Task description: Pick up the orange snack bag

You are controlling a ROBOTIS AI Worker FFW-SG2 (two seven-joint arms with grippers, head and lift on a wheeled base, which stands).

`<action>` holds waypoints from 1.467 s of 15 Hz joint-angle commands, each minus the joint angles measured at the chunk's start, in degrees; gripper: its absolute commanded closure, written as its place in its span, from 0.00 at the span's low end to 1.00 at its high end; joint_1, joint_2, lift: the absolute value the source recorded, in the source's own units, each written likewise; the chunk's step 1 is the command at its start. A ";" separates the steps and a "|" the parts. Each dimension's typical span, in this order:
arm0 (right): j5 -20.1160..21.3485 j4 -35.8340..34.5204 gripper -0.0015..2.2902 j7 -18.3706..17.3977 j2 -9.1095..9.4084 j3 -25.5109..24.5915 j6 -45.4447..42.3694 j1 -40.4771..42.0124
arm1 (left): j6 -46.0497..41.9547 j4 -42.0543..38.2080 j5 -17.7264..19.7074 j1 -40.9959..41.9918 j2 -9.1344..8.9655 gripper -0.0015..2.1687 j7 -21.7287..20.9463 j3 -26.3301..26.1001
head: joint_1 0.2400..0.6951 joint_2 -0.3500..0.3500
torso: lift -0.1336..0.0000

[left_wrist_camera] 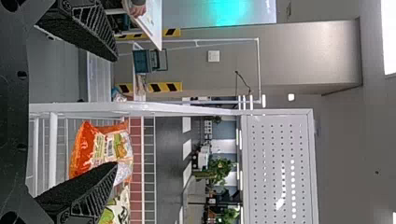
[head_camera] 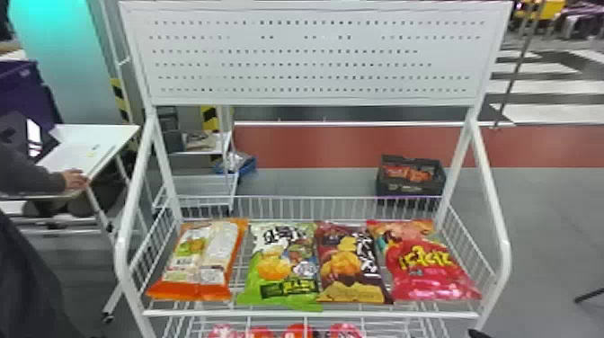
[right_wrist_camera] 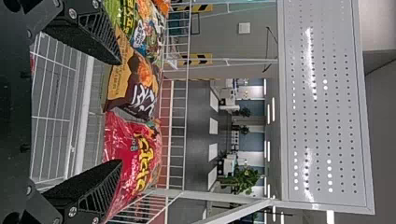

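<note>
On the upper wire shelf (head_camera: pixel 310 313) of a white display rack, the orange snack bag (head_camera: pixel 191 260) occupies the robot's far left place. It lies with its pale printed panel and barcode facing up, an orange band along its near end and another strip of orange down its right side. Just beside it, with a narrow strip of wire showing between them, is a green-and-white snack bag (head_camera: pixel 283 265). A dark brown snack bag (head_camera: pixel 350 265) comes next, edge to edge with the green one, and a red-and-pink snack bag (head_camera: pixel 427 269) takes the far right place. Above the shelf spans a white perforated panel (head_camera: pixel 314 58). Round red-topped packages (head_camera: pixel 299 331) sit on the level below, and a black crate (head_camera: pixel 411 180) of orange-red packets stands on the floor behind the rack.

The left gripper (left_wrist_camera: pixel 116 112) is released, its two black fingers spread wide with nothing between them. It is in front of the rack's left side, and one finger partly covers the orange bag from the left wrist camera.

The right gripper (head_camera: pixel 478 334) is outside the head view, near the rack's right leg. From its own wrist camera, it too is unclenched and empty, its fingers well apart before the brown and red-and-pink bags.
</note>
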 commanded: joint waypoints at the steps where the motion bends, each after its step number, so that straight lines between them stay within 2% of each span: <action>1: -0.01 0.00 0.06 -0.06 0.00 0.00 0.02 0.00 | -0.12 -0.04 0.00 0.00 -0.01 0.04 0.14 0.00 | 0.57 0.50 | 1.00; 22: 0.17 0.18 0.06 -0.06 0.70 0.26 -0.16 -0.18 | 0.41 0.57 0.09 -2.81 0.08 0.07 0.05 -0.26 | 0.57 0.50 | 1.00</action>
